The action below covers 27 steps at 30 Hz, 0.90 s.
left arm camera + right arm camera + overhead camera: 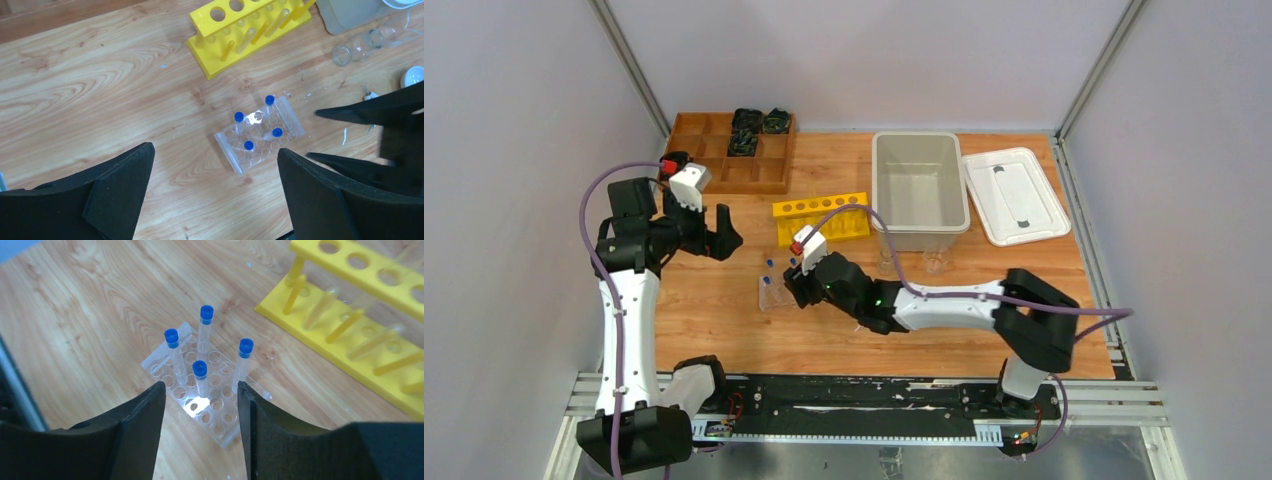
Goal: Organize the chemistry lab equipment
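Note:
A clear plastic tube rack (220,424) lies on the wooden table and holds several small clear tubes with blue caps (200,369), all upright. My right gripper (201,390) hangs open just over the rack's near end. The nearest tube stands between its fingertips with a gap on each side. From above, the right gripper (796,285) is at the rack's (774,296) right edge. My left gripper (711,236) is open and empty, raised to the left of the rack (231,150). Two small glass beakers (886,263) (937,262) stand in front of the bin. A white round dish (414,76) shows at the right edge.
A yellow six-hole rack (822,216) stands just behind the clear rack. A beige bin (919,215) and its white lid (1014,196) are at the back right. A wooden compartment tray (724,150) with black items sits at the back left.

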Each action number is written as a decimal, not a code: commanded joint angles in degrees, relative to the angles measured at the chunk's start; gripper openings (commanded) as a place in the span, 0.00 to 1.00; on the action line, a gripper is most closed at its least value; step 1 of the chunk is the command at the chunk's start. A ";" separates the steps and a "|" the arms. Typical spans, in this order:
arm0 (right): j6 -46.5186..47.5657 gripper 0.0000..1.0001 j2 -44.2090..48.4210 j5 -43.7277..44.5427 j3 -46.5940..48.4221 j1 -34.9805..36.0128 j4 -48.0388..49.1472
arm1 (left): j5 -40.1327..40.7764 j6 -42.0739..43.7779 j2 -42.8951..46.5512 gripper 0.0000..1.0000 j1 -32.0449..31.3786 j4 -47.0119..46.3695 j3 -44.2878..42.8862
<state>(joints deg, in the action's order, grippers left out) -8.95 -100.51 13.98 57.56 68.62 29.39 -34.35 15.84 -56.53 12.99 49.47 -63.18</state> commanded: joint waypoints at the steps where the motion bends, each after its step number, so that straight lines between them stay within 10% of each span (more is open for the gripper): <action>1: -5.28 0.59 11.20 3.35 -0.51 0.54 -14.18 | -0.81 -0.01 1.28 1.00 -0.12 0.48 -1.90; 10: -15.45 0.49 24.15 3.59 0.51 -12.08 -46.87 | 0.16 -0.65 2.74 1.00 -0.11 1.10 -1.32; 27: -5.20 0.39 15.00 -2.49 6.26 -22.02 -51.80 | 1.25 -1.16 3.02 1.00 -0.09 1.24 -0.96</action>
<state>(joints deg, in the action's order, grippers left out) -16.97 -82.81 12.23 60.14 47.77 -20.97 -33.45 14.94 -54.30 12.99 50.28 -63.35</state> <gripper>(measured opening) 0.392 0.997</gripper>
